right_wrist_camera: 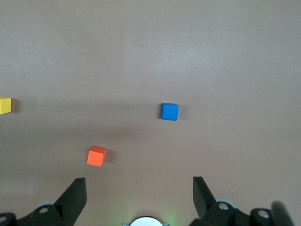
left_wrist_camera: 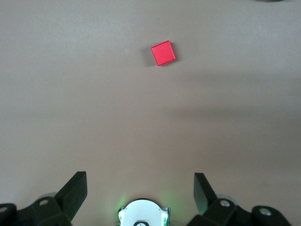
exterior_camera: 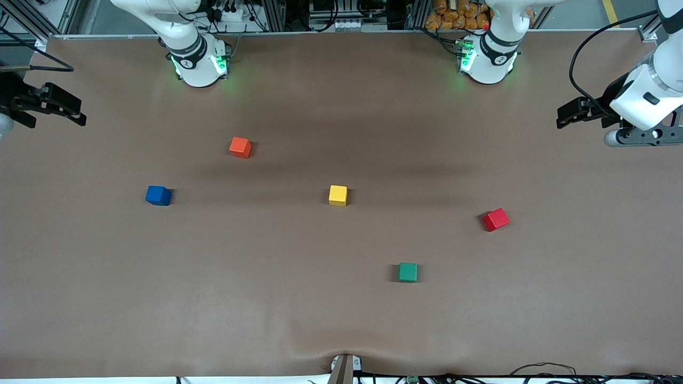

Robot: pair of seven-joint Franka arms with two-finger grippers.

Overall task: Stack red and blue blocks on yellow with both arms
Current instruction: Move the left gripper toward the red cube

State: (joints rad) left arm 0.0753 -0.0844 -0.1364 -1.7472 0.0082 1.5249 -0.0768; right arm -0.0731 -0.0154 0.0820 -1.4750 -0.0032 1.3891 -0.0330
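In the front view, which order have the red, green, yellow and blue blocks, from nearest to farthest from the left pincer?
Measured from the left pincer, open above the left arm's end of the table:
1. Red block, toward the left arm's end.
2. Green block, nearest of all to the front camera.
3. Yellow block, mid-table.
4. Blue block, toward the right arm's end.

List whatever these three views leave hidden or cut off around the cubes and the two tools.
- Small matte yellow cube: right wrist view, cropped by the picture's edge.
- Small matte green cube: left wrist view, all but a sliver cut off by the top edge.
- Right tool: front view, its arm cut off by the edge.
- Left tool: left wrist view, finger bases cropped at the edge.
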